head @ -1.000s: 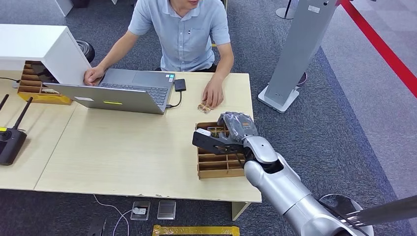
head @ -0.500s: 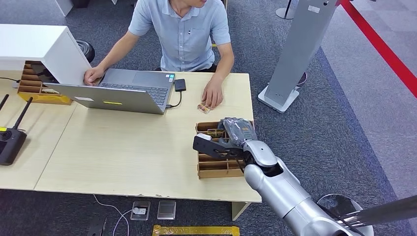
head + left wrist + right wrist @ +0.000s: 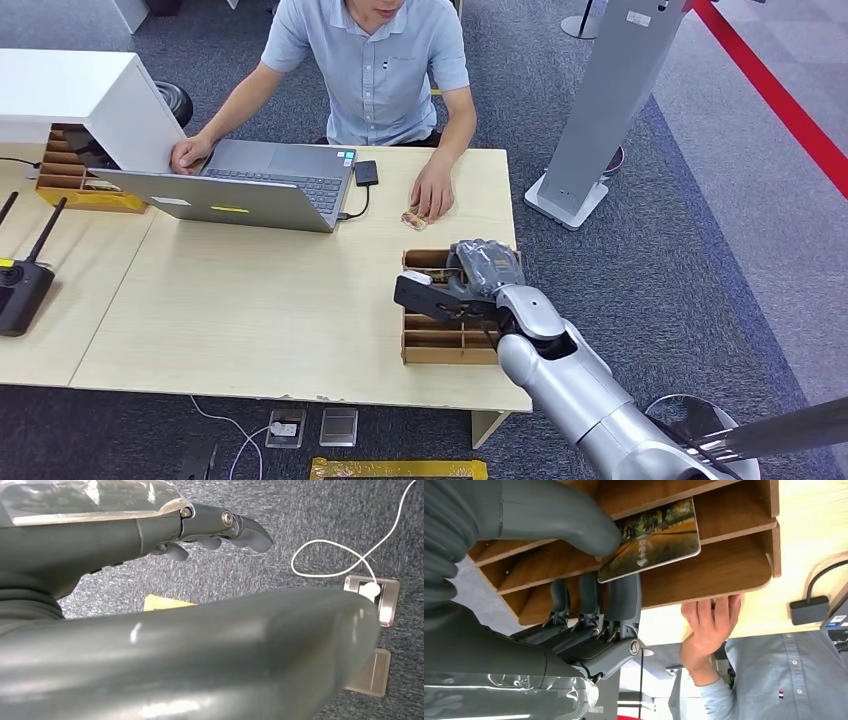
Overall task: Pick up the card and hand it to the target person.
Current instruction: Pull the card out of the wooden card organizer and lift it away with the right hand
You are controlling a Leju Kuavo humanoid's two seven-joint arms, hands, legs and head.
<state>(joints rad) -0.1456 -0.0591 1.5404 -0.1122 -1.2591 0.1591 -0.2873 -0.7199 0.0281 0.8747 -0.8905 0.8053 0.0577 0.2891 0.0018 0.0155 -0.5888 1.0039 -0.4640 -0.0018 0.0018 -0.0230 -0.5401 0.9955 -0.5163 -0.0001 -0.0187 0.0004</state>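
Pinching card, right hand, wooden rack

On the card I see small white Chinese characters above a white arrowhead, too small for me to read; no other text is legible.

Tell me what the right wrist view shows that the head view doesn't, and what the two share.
Right wrist view alone: the right hand's thumb and a finger pinching the card, with a printed scene and white characters on its face, just over the wooden organizer.

Head view alone: the walkie-talkie and the grey floor stand.

Both: the right hand at the organizer, the pale table, and the person's hand resting on it near the organizer.
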